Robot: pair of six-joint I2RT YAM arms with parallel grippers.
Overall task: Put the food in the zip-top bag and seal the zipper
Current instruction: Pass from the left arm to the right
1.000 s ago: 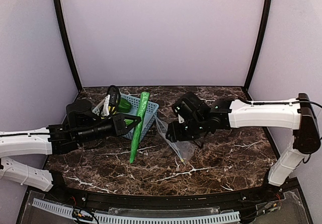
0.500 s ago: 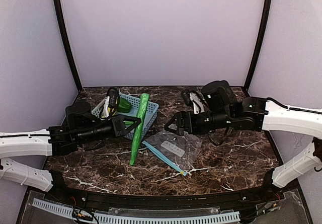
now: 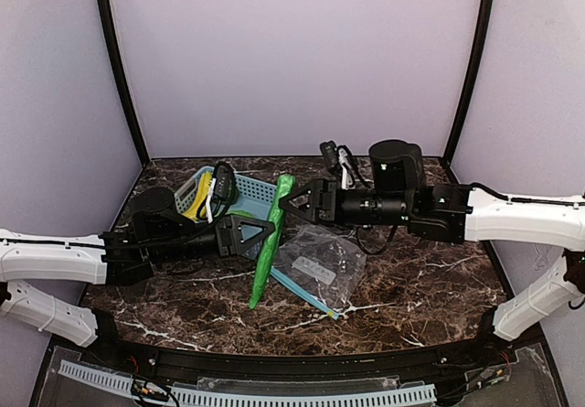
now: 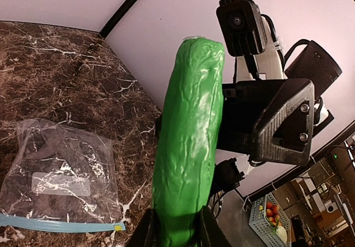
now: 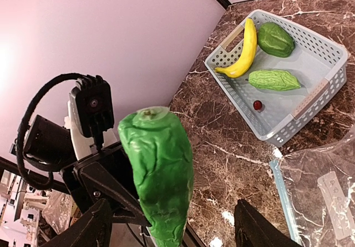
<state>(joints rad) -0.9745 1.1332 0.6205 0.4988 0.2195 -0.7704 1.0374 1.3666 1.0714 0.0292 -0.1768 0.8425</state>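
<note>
My left gripper [image 3: 263, 230] [image 4: 177, 231] is shut on a long green cucumber [image 3: 260, 279] [image 4: 188, 141] and holds it upright over the table. My right gripper [image 3: 291, 204] [image 5: 175, 225] is open, its fingers wide apart on either side of the cucumber's upper end [image 5: 158, 169]. The clear zip-top bag [image 3: 322, 262] [image 4: 55, 169] [image 5: 327, 186] lies flat on the table below, free of both grippers. Its light-blue zipper [image 3: 302, 291] [image 4: 55, 223] [image 5: 282, 194] runs along the near edge. In the basket lie a banana [image 5: 244, 50] [image 3: 197, 197], a bell pepper [image 5: 275, 39] and a second green piece [image 5: 274, 80].
The light-blue slotted basket [image 3: 251, 189] [image 5: 310, 94] stands at the back left, just behind the cucumber, with a small red item [image 5: 257, 105] inside. Dark marble table [image 3: 411, 288] extends to the right of the bag. Purple walls close the back and sides.
The right gripper let go of the bag, which now lies flat, and swung left to the cucumber's top. The left arm carried the cucumber to the right, toward the bag.
</note>
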